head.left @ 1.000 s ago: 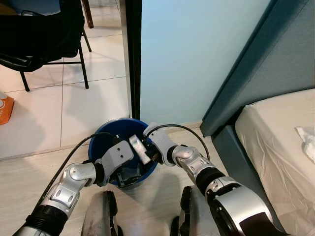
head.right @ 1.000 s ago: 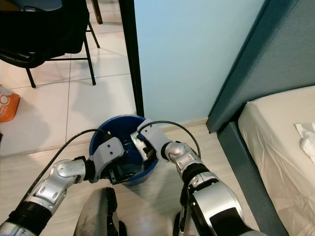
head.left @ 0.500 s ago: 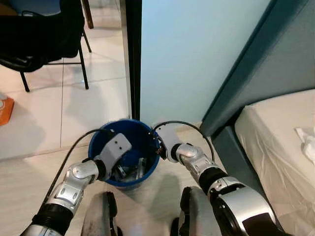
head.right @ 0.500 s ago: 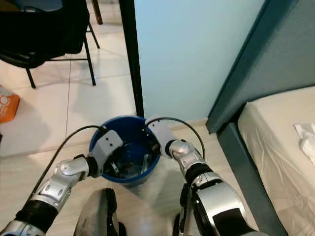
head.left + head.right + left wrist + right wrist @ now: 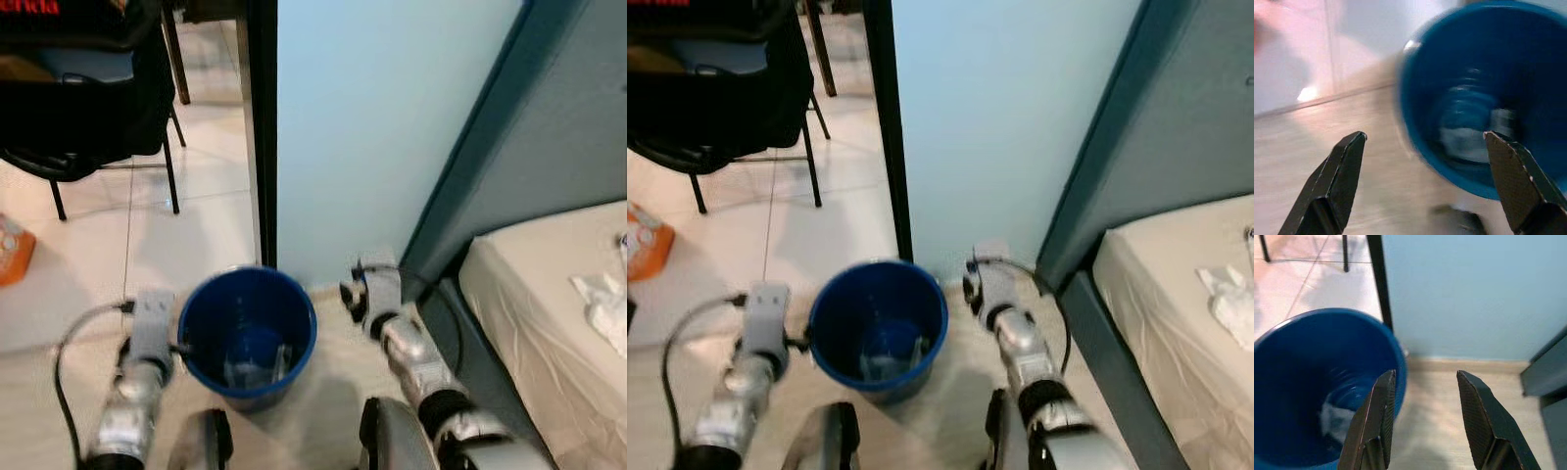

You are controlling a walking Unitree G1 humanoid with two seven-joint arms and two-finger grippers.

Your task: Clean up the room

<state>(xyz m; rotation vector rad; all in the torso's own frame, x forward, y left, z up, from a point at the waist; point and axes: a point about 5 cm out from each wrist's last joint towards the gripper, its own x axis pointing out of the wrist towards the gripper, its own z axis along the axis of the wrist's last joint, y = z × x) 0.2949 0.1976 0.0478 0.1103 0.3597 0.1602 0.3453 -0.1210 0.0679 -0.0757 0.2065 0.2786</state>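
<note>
- The blue bin point(image 5: 248, 333) stands on the floor by the wall, scraps point(image 5: 890, 358) inside.
- Our left gripper point(image 5: 1425, 183) and right gripper point(image 5: 1425, 418) flank the bin, both spread open, empty.
- We judge a drop finished; next, find more litter, perhaps the tissue point(image 5: 607, 313) on the bed point(image 5: 529, 294) beside the bin.

Left end effector point(image 5: 1422, 183) and right end effector point(image 5: 1422, 418) both low, apart, fingers spread, empty.

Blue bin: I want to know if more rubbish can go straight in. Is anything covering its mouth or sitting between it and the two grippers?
Nothing visible does. The blue bin stands open-topped, with pale scraps at its bottom. The left gripper and right gripper, jaws open and empty, flank it over bare floor.
</note>
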